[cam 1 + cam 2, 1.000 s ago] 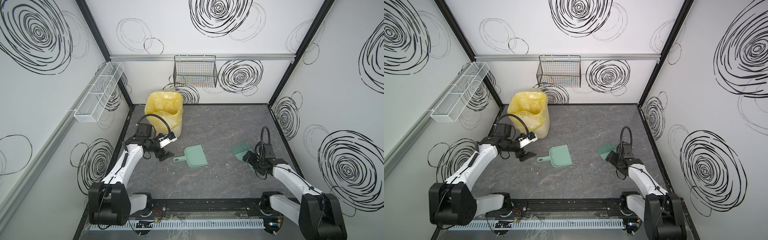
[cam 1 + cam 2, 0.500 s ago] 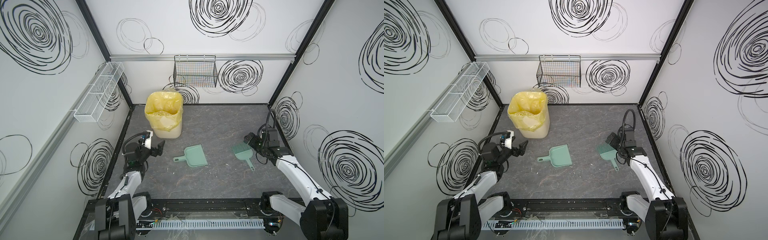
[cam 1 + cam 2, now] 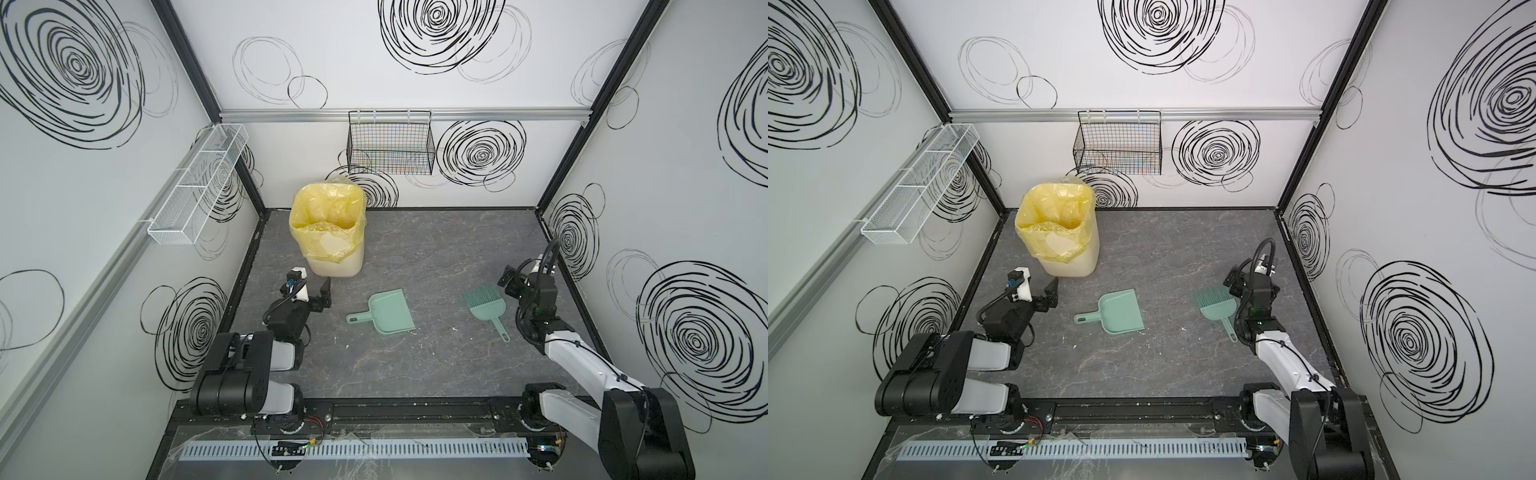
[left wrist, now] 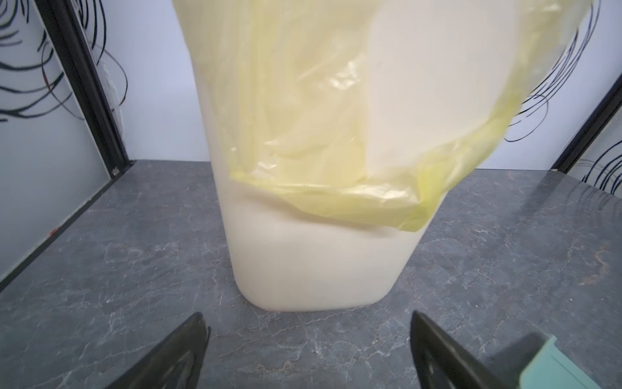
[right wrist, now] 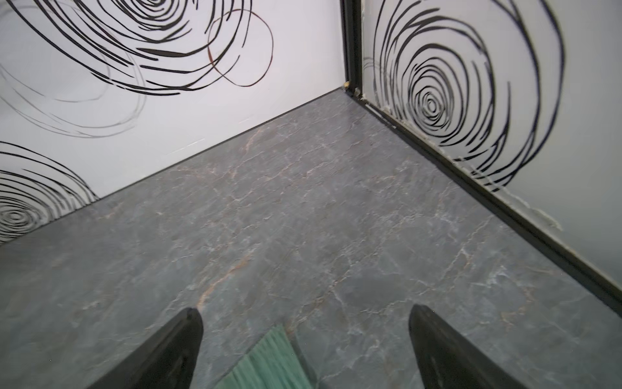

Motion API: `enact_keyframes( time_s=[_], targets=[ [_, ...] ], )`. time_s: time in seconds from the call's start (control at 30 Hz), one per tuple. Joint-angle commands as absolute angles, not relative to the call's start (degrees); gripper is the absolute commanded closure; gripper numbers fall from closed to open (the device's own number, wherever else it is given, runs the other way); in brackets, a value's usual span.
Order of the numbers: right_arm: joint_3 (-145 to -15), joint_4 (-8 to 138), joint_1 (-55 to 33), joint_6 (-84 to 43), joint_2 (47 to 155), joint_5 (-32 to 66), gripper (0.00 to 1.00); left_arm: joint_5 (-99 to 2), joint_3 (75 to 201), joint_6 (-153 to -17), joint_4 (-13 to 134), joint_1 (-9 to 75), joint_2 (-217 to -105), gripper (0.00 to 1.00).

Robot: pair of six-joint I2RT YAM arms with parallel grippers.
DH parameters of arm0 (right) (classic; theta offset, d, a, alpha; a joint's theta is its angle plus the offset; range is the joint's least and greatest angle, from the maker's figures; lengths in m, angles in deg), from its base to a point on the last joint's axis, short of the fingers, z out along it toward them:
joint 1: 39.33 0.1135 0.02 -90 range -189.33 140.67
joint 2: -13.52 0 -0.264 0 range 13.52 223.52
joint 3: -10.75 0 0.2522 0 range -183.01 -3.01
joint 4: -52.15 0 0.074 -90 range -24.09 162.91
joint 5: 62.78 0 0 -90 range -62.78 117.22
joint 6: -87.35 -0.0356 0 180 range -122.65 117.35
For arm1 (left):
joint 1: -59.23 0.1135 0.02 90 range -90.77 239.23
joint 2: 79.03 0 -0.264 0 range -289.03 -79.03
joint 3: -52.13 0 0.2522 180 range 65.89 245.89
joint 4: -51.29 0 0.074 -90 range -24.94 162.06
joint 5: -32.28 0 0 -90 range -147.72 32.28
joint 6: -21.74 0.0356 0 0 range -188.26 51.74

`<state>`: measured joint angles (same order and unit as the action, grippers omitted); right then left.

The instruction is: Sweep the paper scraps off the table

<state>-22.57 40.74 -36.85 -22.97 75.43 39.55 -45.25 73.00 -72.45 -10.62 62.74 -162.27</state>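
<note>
No paper scraps show on the table [image 3: 436, 249] [image 3: 1183, 249]; only tiny pale specks dot it. A teal dustpan [image 3: 390, 311] [image 3: 1121, 311] lies flat at mid-table, and a teal brush [image 3: 486, 303] [image 3: 1214, 305] lies to its right. My left gripper [image 3: 322, 293] [image 3: 1050, 295] [image 4: 307, 316] is open and empty, left of the dustpan and facing the bin [image 4: 319, 252]; the dustpan's corner [image 4: 555, 367] shows beside one finger. My right gripper [image 3: 509, 282] [image 3: 1233, 282] [image 5: 303, 310] hangs open and empty just right of the brush's bristles [image 5: 269, 360].
A cream bin with a yellow liner [image 3: 332, 232] [image 3: 1061, 232] stands at the back left of the table. A black wire basket [image 3: 390, 149] hangs on the back wall and a white one [image 3: 199, 183] on the left wall. Walls close three sides.
The left arm has folded back toward its base, its gripper drawn away from the dustpan's handle. The right gripper has moved from the brush's handle up beside the bristles. Both stay open.
</note>
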Motion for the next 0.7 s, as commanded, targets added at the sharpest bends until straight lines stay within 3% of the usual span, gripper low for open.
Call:
enact_keyframes(
  time_s=[0.0,0.1,0.4,0.47,0.57,0.67],
  targets=[
    [-18.2,21.1,-37.8,-15.9,78.6,45.2,0.00,-49.4,72.3,-71.4,-25.1,61.2,-166.6,0.04],
    [-13.8,11.7,-39.0,-15.0,82.2,44.7,0.00,-49.5,74.0,-71.4,-18.4,61.4,-164.8,0.04],
    [-8.8,-9.5,-42.2,-11.0,92.7,39.5,0.00,-50.4,74.7,-70.8,-17.8,60.7,-165.2,0.04],
    [-11.3,-3.3,-42.1,-10.7,92.5,36.5,0.00,-50.6,75.1,-70.5,-17.1,60.4,-165.1,0.04],
    [-10.6,-11.1,-41.4,-9.2,98.1,37.8,0.00,-50.7,75.0,-70.5,-17.0,60.3,-165.1,0.04],
    [-14.8,-0.6,-40.6,-10.3,97.0,39.0,0.00,-50.8,75.3,-70.2,-16.7,60.2,-165.0,0.04]
  ],
)
